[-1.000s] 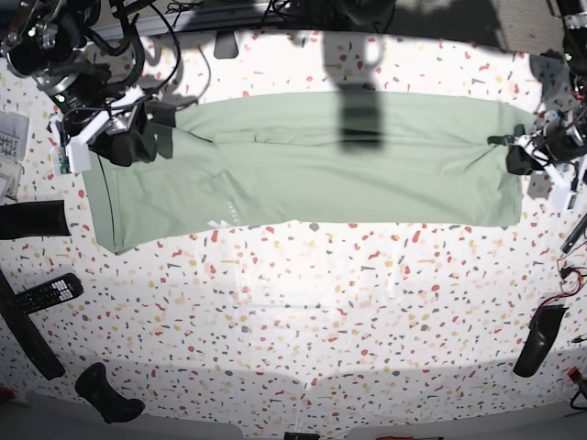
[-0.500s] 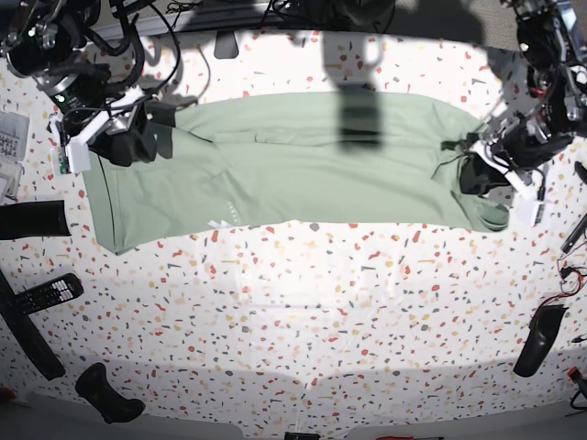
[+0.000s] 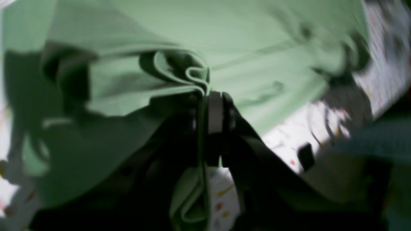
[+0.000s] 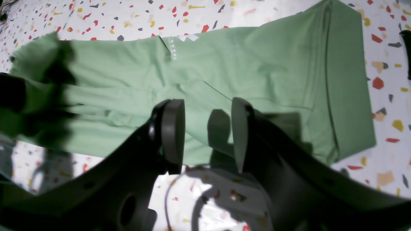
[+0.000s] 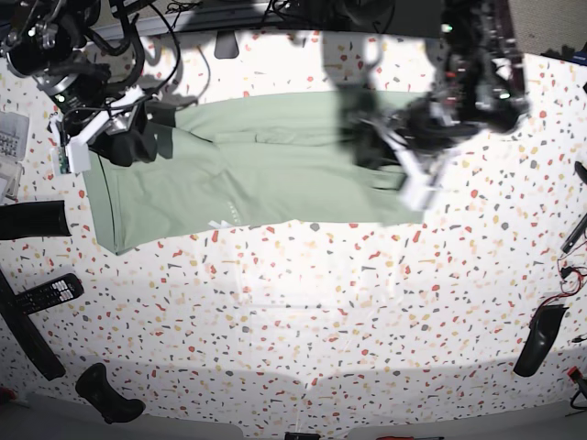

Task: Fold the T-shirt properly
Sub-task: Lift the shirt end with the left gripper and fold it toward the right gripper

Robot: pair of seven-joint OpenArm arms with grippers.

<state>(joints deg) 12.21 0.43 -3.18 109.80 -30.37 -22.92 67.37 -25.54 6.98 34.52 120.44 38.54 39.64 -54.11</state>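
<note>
Reviewing the left wrist view, I see the left gripper clamped on bunched T-shirt, the right gripper gaping empty, over the speckled table.

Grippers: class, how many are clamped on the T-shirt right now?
1: the left gripper pinches a T-shirt fold; the right gripper stands open above the cloth.

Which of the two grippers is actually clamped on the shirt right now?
The left gripper, on the base view's right: it is shut on a bunched fold of the T-shirt. The right gripper stands open above the cloth, holding nothing.
</note>
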